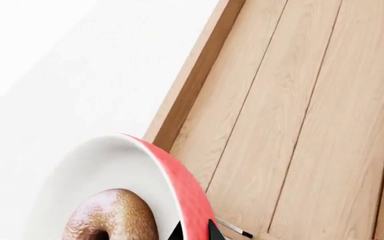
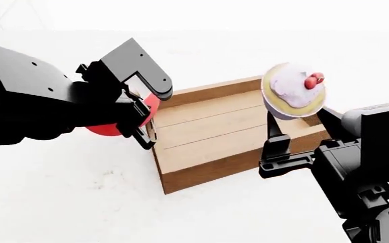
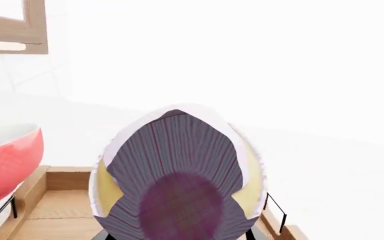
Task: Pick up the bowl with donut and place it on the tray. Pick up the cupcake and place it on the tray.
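Note:
My left gripper (image 1: pixel 193 234) is shut on the rim of the red bowl (image 1: pixel 185 185), one black fingertip inside and one outside. The brown donut (image 1: pixel 112 217) lies in the bowl's white inside. In the head view the bowl (image 2: pixel 113 126) hangs at the left short end of the wooden tray (image 2: pixel 208 136), mostly hidden by my left gripper (image 2: pixel 140 121). My right gripper (image 2: pixel 296 119) is shut on the cupcake (image 2: pixel 293 90), lilac wrapper, pale frosting, red cherry, held tilted above the tray's right end. The right wrist view shows the cupcake's wrapper (image 3: pixel 178 185) close up.
The tray (image 1: pixel 299 125) stands on a white surface and its plank floor shows bare. A thin metal handle (image 1: pixel 235 230) is at its short end near the bowl. The bowl (image 3: pixel 5 160) also shows in the right wrist view, beside the tray's wall (image 3: pixel 65 177).

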Robot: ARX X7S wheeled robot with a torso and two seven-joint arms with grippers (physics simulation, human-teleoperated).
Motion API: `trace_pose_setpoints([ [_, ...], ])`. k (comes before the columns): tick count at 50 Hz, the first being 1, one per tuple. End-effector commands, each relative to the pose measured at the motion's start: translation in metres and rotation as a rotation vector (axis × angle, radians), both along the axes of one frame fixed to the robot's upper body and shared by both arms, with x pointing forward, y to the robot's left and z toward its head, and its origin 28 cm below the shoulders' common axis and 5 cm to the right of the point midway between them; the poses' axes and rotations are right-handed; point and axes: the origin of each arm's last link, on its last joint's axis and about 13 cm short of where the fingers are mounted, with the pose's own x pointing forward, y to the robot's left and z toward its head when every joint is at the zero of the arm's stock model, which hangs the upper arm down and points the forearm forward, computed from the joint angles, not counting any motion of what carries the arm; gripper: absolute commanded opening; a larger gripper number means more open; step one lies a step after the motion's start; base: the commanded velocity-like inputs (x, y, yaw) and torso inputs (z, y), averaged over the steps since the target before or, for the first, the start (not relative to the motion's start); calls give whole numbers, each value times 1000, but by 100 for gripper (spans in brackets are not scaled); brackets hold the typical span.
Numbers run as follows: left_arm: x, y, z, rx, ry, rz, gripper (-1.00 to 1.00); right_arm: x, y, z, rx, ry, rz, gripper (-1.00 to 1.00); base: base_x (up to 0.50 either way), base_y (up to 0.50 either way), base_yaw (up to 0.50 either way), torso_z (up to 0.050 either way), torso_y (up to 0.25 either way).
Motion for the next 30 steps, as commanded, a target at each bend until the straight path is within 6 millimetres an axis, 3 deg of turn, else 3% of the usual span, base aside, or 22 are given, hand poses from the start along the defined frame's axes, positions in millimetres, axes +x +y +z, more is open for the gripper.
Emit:
trace_pose_setpoints([
  [1,4,5,9,21,-86,49,-100,2,0,0,-18,-27,5,-100,0,-90,0,0,0],
  [11,3,5,10,19,-92,35,-100,6,1,2,-23,-47,7,-100,0,-5,0,1,2],
  [17,4,4,8,24,-90,26,-100,31,8,1,1,-14,-13,-100,0,0,0,0,2],
  [30,6,4,8,31,-92,26,-100,71,8,23,-26,88,-67,-100,0,0,0,1,1],
])
